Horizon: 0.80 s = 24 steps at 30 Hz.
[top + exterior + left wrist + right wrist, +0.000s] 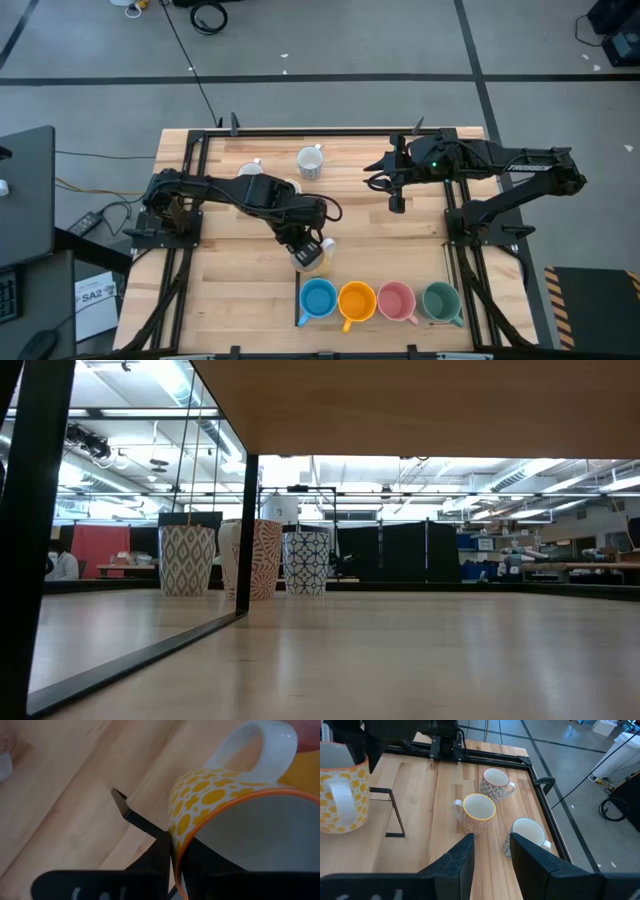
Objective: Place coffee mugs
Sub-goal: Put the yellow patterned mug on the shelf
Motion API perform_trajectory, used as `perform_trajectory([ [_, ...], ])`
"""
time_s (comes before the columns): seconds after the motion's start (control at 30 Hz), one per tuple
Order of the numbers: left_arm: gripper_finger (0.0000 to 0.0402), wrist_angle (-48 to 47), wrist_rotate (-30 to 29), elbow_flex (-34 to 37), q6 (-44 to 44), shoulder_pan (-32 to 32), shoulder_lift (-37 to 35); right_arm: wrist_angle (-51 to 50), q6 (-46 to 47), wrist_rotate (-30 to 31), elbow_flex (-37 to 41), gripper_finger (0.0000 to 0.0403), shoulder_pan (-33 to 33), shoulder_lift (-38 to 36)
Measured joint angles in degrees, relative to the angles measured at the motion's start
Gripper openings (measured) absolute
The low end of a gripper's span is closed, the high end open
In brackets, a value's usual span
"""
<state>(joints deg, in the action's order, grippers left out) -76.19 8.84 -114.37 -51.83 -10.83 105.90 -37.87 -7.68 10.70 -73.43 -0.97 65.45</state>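
My left gripper [305,250] is over the middle of the table, shut on a white mug with yellow dots and an orange rim [315,262], also seen in the right wrist view [340,795]. Near the table's front edge stand the blue [318,298], orange [357,300], pink [396,300] and green [441,300] mugs in a row. Three patterned white mugs [495,782] [477,812] [527,837] stand on their bases near the far edge. My right gripper [492,857] hovers open over the far right of the table [375,175], touching nothing. My left gripper pinches the dotted mug's wall at the rim [174,851], one finger inside the cup and one outside. The hold is about a quarter turn round the rim from the handle [260,745]. The mug hangs below the fingers, clear of the table.
A thin black bent bracket [395,815] stands beside the held mug. Black frame rails run along both sides of the table [460,250]. Bare wood [230,290] lies left of the mug row. The low view shows the three patterned mugs and the room beyond.
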Motion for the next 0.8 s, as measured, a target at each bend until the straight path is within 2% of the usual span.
perform_trajectory([
  [0.57,0.0039,1.2,0.0,0.0,0.1,0.0,1.1,-0.5,0.0,0.0,0.0,0.0131,0.0,0.0],
  [0.8,0.0067,1.4,0.2,0.0,0.1,0.0,1.1,-0.5,0.0,0.0,0.0,0.013,0.0,0.0],
])
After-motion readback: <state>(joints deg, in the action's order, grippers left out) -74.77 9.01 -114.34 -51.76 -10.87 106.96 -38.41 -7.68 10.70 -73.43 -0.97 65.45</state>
